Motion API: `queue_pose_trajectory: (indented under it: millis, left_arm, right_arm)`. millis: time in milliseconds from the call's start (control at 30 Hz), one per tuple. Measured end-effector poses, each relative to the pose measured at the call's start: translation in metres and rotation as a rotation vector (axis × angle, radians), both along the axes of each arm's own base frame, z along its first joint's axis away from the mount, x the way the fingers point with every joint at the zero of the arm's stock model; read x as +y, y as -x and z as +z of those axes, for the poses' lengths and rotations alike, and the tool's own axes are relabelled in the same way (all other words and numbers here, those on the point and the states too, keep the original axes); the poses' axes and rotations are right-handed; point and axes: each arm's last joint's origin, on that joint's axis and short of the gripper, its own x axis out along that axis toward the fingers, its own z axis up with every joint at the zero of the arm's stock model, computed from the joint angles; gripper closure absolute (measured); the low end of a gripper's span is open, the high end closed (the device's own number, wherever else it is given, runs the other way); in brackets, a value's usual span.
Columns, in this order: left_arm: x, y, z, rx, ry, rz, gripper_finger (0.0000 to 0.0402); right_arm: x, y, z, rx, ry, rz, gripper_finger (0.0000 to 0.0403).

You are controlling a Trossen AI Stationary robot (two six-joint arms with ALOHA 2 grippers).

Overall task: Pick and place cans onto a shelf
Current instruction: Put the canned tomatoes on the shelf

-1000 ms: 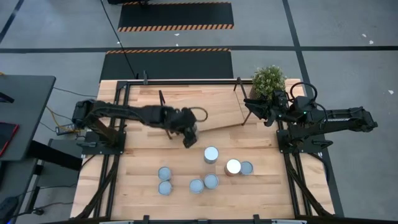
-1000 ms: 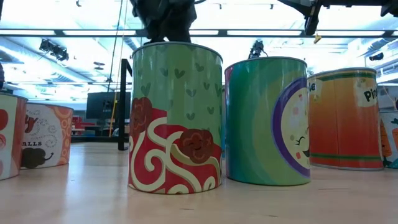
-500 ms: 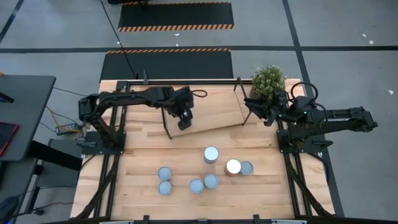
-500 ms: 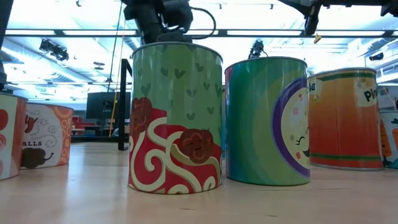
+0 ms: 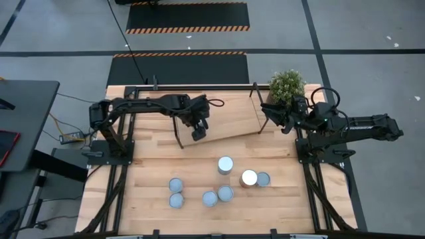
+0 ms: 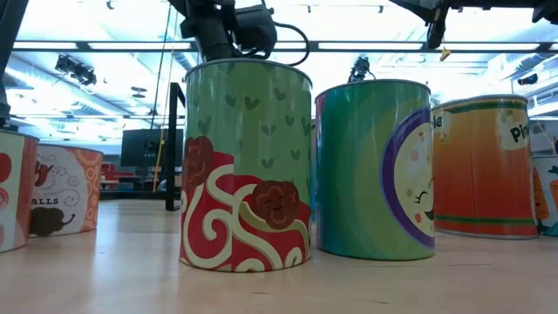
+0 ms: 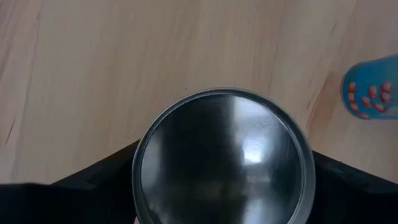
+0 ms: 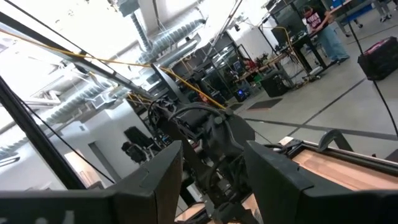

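Left claw (image 5: 198, 131) is opening around a can (image 7: 222, 157) on the shelf (image 5: 226, 113); right claw (image 5: 272, 117) is waiting apart beside the plant (image 5: 287, 85).

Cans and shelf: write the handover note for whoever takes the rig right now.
Left gripper: opening around a can on the shelf.
Right gripper: open, empty, parked beside the potted plant.
Seven loose cans stand on the tabletop in front of the shelf.
Done: one can picked up.
Left: back away from the can on the shelf, then move the other seven.
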Motion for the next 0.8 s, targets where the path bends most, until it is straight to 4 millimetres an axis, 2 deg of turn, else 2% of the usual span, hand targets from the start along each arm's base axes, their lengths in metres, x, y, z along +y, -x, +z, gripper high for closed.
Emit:
queue_pose_trajectory:
  millis: [200,433,800]
  left_arm:
    - [0.0,0.001,-0.001,0.009,0.009,0.048,0.0006]
    - [0.0,0.004,0.005,0.024,-0.008,0.046,0.0007]
    - [-0.002,-0.008,0.032,-0.061,-0.152,0.024,0.0008]
  right_arm:
    - [0.0,0.0,0.0,0.001,0.0,0.0,0.0222]
    - [0.0,0.0,0.0,0.0,0.0,0.0,0.0222]
    - [0.0,0.0,0.0,0.0,-0.003,0.001,0.0222]
